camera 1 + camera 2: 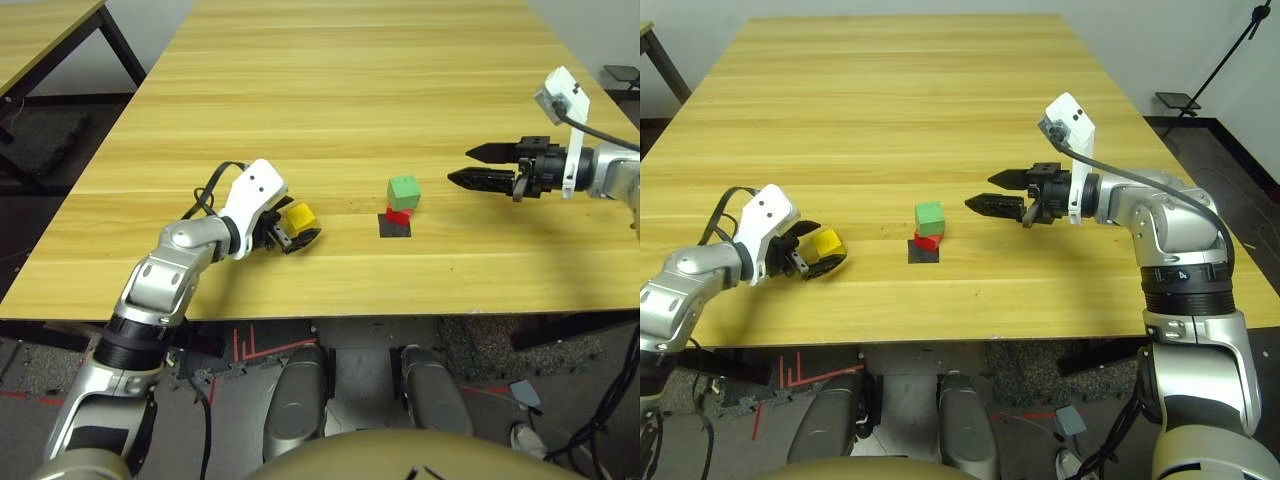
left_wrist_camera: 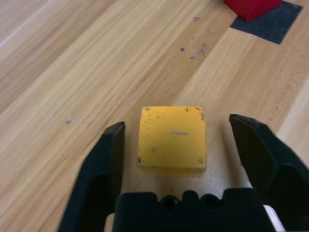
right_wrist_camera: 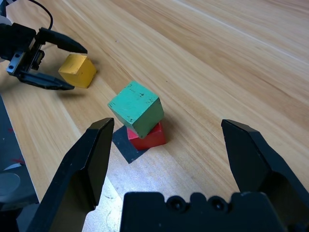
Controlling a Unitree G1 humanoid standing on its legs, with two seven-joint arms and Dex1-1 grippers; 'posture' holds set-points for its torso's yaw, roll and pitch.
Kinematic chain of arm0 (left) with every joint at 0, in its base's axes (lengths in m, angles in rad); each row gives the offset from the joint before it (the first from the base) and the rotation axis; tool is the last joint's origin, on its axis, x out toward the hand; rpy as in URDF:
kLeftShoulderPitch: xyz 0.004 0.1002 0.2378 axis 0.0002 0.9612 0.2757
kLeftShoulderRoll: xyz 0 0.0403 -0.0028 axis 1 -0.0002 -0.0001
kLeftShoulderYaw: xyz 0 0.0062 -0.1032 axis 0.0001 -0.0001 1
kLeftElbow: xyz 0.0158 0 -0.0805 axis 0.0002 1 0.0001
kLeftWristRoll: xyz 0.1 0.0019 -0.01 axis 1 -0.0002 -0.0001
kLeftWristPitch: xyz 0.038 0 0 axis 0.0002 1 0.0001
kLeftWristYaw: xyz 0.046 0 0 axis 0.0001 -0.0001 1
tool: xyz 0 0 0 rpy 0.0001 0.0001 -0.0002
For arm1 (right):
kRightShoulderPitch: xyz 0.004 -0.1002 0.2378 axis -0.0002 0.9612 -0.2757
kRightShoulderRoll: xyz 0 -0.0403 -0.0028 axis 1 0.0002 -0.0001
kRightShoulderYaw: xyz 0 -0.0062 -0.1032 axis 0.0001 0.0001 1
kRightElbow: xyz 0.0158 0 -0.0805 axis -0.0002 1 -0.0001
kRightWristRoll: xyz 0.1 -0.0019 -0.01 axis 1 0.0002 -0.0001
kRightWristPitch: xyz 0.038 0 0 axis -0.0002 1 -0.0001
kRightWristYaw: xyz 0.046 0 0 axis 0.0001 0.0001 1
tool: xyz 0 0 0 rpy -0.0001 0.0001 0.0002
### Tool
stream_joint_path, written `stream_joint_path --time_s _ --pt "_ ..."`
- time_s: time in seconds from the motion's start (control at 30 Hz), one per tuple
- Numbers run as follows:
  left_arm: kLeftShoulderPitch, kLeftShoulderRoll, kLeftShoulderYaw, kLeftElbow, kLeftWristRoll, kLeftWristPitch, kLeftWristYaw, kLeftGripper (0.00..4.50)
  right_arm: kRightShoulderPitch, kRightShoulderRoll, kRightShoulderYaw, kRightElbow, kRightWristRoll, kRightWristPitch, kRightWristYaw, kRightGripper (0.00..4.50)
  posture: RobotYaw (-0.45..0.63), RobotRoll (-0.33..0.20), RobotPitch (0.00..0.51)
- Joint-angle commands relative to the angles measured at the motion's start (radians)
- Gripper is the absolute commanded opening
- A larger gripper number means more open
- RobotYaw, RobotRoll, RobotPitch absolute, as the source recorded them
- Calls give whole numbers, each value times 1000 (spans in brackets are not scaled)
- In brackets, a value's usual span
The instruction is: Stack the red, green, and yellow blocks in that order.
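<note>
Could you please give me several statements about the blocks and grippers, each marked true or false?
1. The green block sits on the red block. True.
2. The yellow block is on top of the green one. False: it is on the table, between the left gripper's fingers.
3. The left gripper is shut tight on the yellow block. False: its fingers are open, with a gap on either side of the block.
4. The right gripper is open and holds nothing. True.
5. The green block lines up squarely with the red one. False: it sits turned relative to it.
6. The black patch lies partly under the red block. True.
</note>
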Motion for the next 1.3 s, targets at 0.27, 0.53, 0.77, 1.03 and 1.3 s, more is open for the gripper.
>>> stream_joint_path --time_s 0.27,0.53,0.77,1.03,1.3 --pt "-154 24 3 -24 -52 115 -106 2046 26 -7 -17 -18 10 10 -21 4500 173 -125 77" --pt "-563 -49 -60 68 -101 237 -192 2046 37 -8 -23 -13 11 4 -35 4500 163 -104 71" --pt "-707 -242 -142 290 -66 173 -194 2046 103 -1 -69 -80 42 32 -83 4500 102 -94 69" --pt "-646 -278 -211 339 -29 110 -240 2046 155 -22 -118 -143 70 70 -119 4500 57 -97 74" --pt "-623 -285 -227 373 6 73 -260 2046 167 -22 -129 -163 85 86 -139 4500 52 -99 77"
